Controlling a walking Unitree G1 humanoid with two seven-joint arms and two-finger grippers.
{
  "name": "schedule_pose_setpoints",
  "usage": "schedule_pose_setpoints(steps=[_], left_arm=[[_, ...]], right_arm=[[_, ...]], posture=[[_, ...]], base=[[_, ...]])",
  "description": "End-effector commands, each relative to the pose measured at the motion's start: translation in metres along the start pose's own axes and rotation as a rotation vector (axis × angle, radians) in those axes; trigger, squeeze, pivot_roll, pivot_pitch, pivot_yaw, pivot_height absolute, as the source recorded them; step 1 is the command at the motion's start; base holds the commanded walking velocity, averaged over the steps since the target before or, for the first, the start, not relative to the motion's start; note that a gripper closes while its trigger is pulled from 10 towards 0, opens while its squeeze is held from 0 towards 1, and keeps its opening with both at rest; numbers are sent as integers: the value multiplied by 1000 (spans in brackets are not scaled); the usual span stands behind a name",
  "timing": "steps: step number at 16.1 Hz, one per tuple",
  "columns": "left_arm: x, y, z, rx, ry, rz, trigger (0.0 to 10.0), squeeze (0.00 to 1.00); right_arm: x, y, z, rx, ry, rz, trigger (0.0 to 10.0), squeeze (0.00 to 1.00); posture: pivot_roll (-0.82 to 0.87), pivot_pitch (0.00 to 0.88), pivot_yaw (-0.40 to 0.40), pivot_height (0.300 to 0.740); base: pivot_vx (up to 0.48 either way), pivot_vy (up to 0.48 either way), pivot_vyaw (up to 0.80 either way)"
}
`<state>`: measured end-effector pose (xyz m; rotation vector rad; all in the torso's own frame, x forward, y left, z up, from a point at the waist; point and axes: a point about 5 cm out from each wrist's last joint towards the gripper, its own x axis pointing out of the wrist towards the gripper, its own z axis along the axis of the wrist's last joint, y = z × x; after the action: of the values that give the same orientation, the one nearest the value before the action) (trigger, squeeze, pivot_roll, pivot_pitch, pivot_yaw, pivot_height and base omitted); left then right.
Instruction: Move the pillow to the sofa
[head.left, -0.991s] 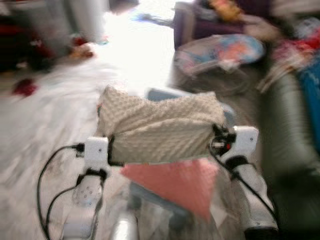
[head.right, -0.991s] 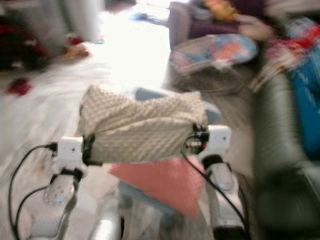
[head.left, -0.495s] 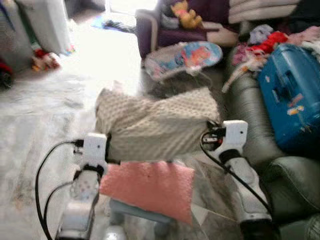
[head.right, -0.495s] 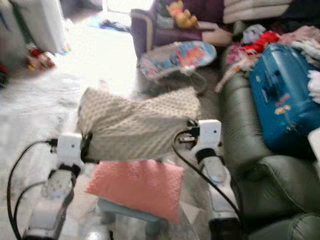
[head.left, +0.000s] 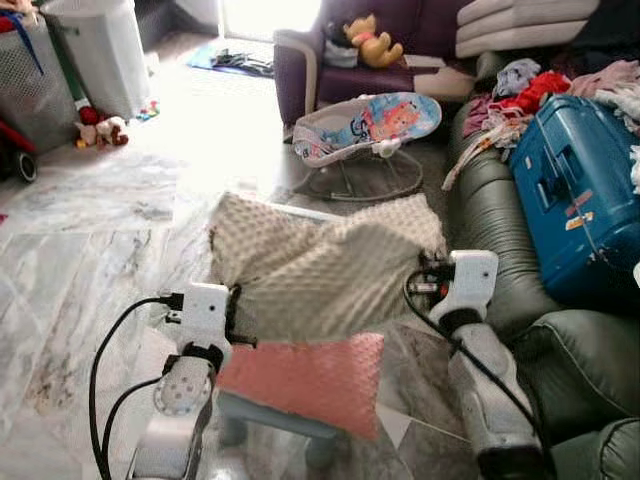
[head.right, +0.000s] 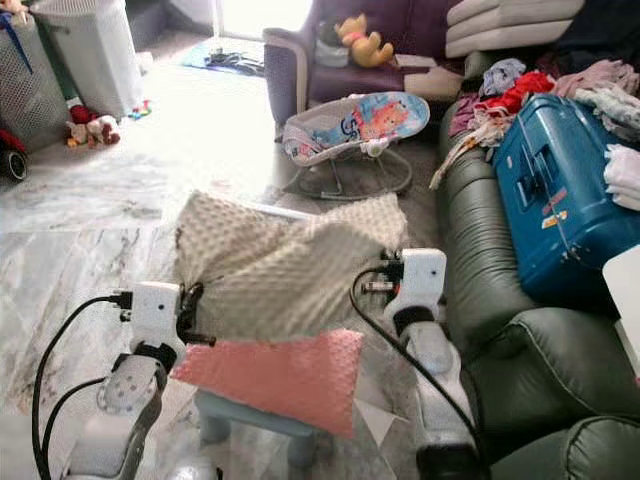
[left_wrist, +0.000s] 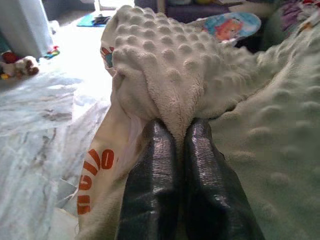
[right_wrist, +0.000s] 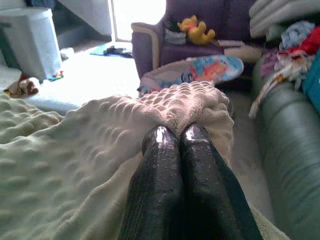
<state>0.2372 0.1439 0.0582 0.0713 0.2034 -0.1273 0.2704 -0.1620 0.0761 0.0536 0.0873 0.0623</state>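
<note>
A cream bobbled pillow (head.left: 320, 265) hangs in the air between my two arms, its middle sagging. My left gripper (left_wrist: 174, 131) is shut on the pillow's left edge, pinching a fold of the dotted cover (left_wrist: 165, 60). On the other side my right gripper (right_wrist: 173, 134) is shut on the pillow's right corner (right_wrist: 195, 100). The dark green leather sofa (head.left: 500, 220) runs along my right, close beside the right arm (head.left: 470, 290).
A pink cushion (head.left: 305, 380) lies on a small blue stool (head.left: 275, 425) below the pillow. A blue suitcase (head.left: 575, 200) and heaps of clothes (head.left: 540, 85) sit on the sofa. A baby bouncer (head.left: 365, 125) and a purple armchair (head.left: 320, 60) stand ahead. Marble floor (head.left: 90, 250) opens to the left.
The camera has swung right and steadied, bringing the sofa and suitcase into view. The pillow stays held by both grippers and now sags more in the middle.
</note>
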Motion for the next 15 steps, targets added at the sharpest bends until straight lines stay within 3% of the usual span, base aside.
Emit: schedule_pose_setpoints(steps=[1,6,15], left_arm=[[1,-2,10,2,-43,-25,10000,0],[1,-3,15,-7,-43,-55,10000,0],[0,3,16,-42,-22,-32,10000,0]], right_arm=[[1,1,4,14,-18,0,10000,0],[7,-10,11,9,-35,-43,10000,0],[-3,-13,1,33,10,-68,10000,0]], posture=[[34,0,-28,740],[30,0,-7,740],[32,0,-10,740]], base=[[0,0,0],[0,0,0],[-30,0,0]])
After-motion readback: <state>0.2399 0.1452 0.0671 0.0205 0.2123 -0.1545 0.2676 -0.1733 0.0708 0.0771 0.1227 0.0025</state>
